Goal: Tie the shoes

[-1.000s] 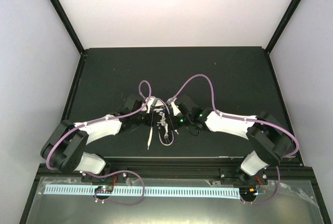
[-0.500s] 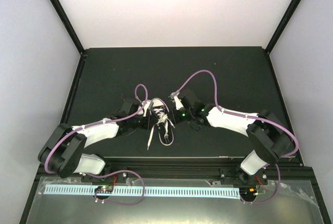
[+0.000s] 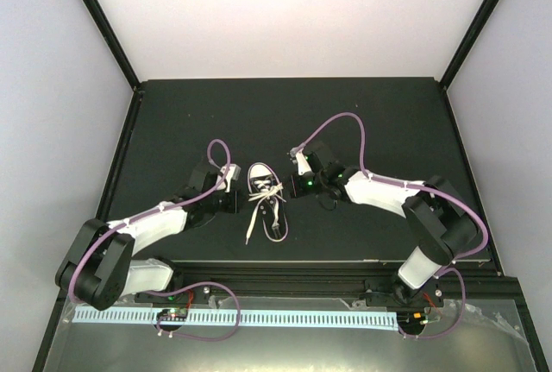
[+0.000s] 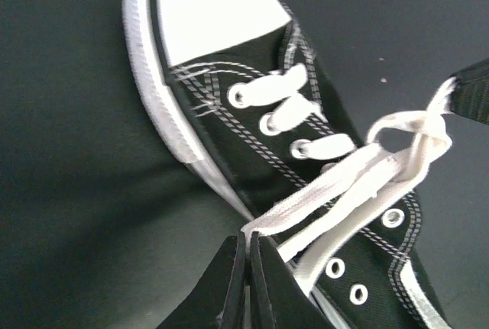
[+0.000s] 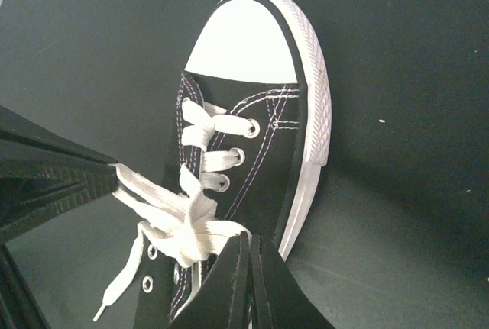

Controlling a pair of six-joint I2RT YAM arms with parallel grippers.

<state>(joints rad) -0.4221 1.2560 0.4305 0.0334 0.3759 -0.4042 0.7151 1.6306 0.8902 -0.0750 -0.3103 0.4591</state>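
**Left gripper**: sits just left of the sneaker. Its jaws are pressed flat together and pinch a loop of the white laces at the fingertips. The loop runs taut from the pinch to a crossed knot above the eyelets.

**Sneaker:** a single black canvas shoe, upright on its sole on the dark table, between the two grippers. The white toe cap points away from the arm bases. The eyelets nearest the toe are laced. In the top view, a loose lace end trails along the left side of the shoe toward the arm bases.

**Right gripper**: sits just right of the sneaker. Its jaws are closed tight, with a lace strand clamped at the tips, close beside the knot. The laces are stretched sideways between the two grippers.
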